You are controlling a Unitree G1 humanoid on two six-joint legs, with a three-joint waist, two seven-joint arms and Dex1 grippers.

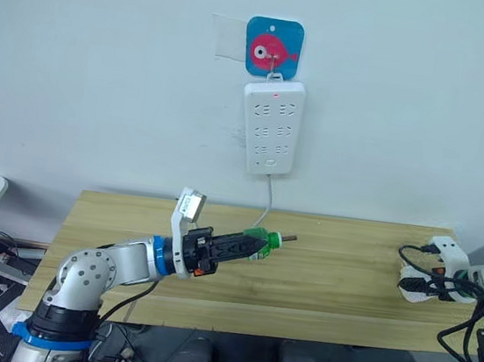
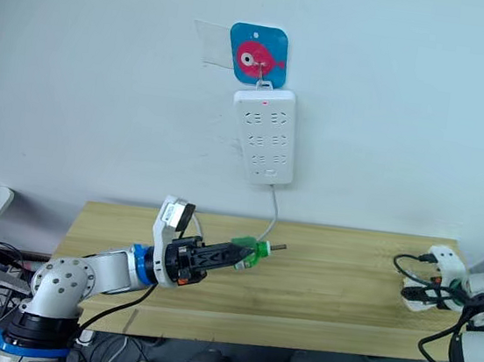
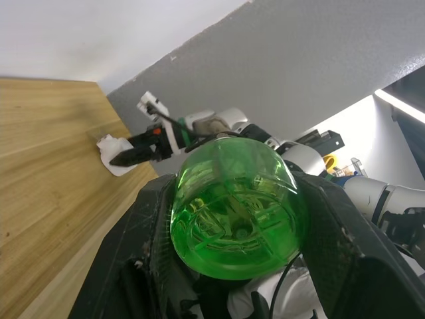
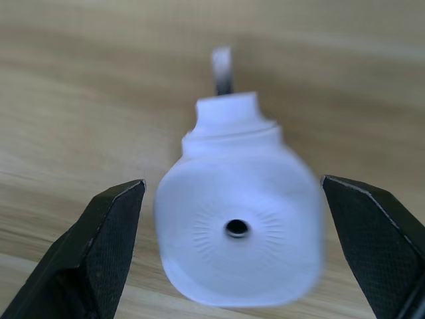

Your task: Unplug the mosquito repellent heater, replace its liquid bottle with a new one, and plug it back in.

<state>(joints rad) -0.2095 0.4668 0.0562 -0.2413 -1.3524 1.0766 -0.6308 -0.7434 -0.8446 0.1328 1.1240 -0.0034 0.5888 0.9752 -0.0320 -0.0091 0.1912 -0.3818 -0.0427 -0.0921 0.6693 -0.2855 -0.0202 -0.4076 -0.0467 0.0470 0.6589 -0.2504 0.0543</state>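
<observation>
My left gripper (image 1: 252,246) is shut on a green liquid bottle (image 1: 265,239), held level above the middle of the wooden table (image 1: 343,291) with its wick pointing right. The left wrist view shows the bottle's round base (image 3: 232,206) wedged between the black fingers (image 3: 149,232). The white mosquito repellent heater (image 4: 239,232) lies on the table at the far right edge (image 1: 412,287). My right gripper (image 1: 423,276) is open around it, with a gap between the heater and each finger (image 4: 109,229).
A white power strip (image 1: 271,127) hangs on the wall from a blue fish hook (image 1: 273,48), with empty sockets and its cable dropping onto the table. Black cables loop beside the right wrist.
</observation>
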